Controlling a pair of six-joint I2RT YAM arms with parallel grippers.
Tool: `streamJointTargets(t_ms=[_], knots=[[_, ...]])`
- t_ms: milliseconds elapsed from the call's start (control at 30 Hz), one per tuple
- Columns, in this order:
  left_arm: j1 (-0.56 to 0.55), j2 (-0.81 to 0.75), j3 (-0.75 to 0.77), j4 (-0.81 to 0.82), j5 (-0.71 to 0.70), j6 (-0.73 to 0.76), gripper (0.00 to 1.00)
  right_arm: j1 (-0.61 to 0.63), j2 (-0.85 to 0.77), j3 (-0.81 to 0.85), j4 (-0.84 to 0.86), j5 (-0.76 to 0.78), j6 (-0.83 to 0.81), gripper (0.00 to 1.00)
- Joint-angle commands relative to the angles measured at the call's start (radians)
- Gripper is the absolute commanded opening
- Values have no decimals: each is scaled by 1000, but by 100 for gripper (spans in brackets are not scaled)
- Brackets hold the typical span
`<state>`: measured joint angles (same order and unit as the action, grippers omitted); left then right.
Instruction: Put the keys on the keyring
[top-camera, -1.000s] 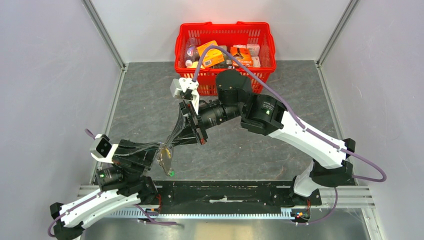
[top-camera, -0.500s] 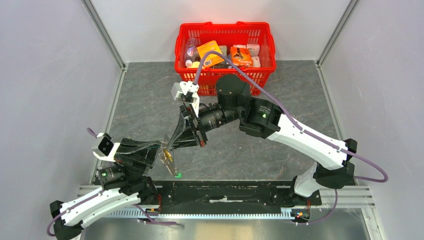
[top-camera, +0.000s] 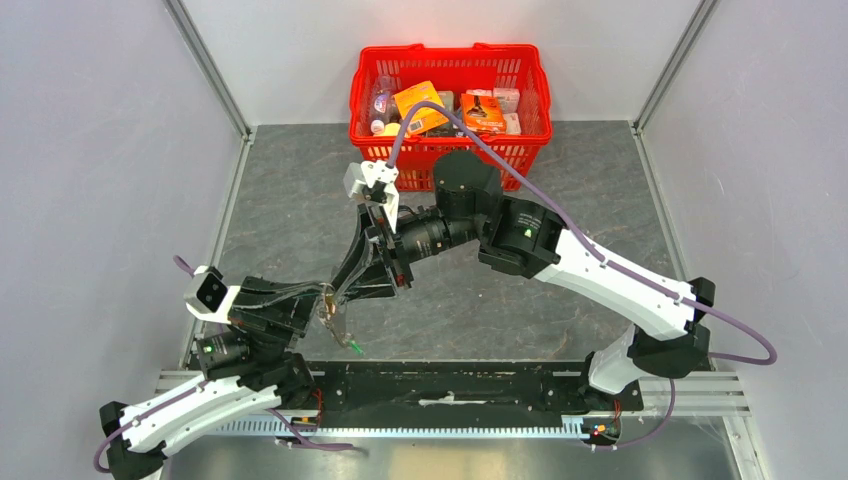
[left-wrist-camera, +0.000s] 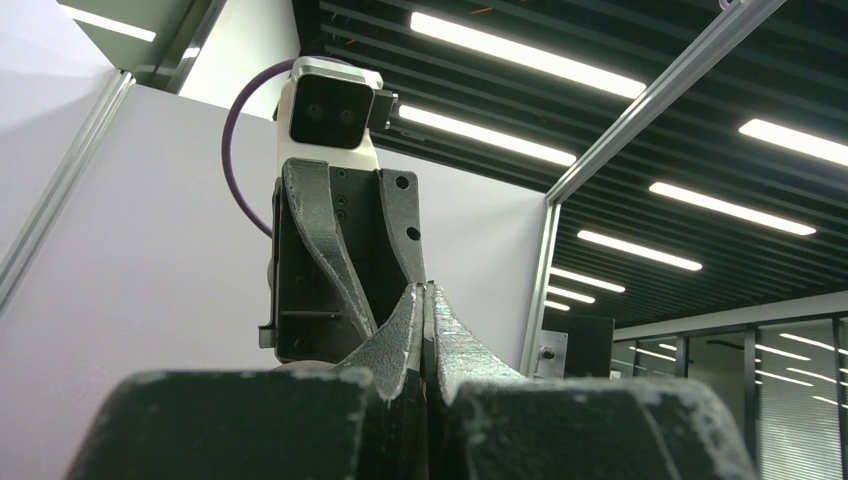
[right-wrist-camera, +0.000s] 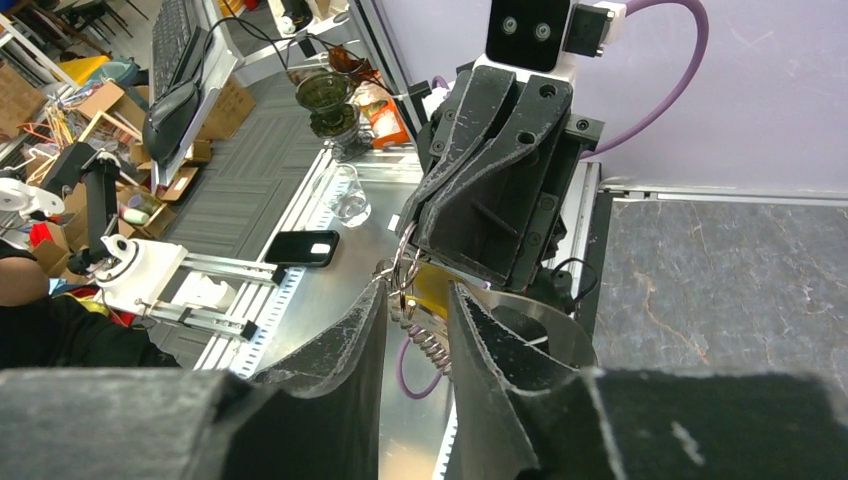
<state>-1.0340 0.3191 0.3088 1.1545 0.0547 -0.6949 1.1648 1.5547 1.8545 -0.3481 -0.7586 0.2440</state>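
My left gripper (top-camera: 322, 303) is shut on the keyring (right-wrist-camera: 403, 262), a thin metal ring pinched at its fingertips. In the left wrist view its jaws (left-wrist-camera: 425, 288) are pressed together and hide what they hold. A yellow key tag (right-wrist-camera: 432, 285) and a short coiled chain (right-wrist-camera: 430, 345) hang from the ring. My right gripper (right-wrist-camera: 417, 290) is open, one finger on each side of the ring and yellow tag. From above, the right gripper (top-camera: 342, 288) meets the left one tip to tip. The green key (top-camera: 355, 346) dangles below them.
A red basket (top-camera: 452, 50) full of packets stands at the back of the grey table. The arms' black mounting rail (top-camera: 450, 385) runs along the near edge, just below the hanging keys. Grey walls close in on both sides.
My right gripper has gone from shut to open around the ring and yellow tag. The hanging keys swung slightly to the right. The left gripper stays shut.
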Motion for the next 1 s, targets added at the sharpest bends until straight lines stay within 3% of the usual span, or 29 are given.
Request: streamJointTargets(t_ms=[0,500,967], knots=[[-1,-12,27,15,-9,6,2,1,-58,-6,20,26,-14,36],[-1,-12,28,12,-17,9,2,5,-44,8,49,35,5,36],[-1,-12,26,18,-23,8,2,16,-26,17,49,44,4,30]])
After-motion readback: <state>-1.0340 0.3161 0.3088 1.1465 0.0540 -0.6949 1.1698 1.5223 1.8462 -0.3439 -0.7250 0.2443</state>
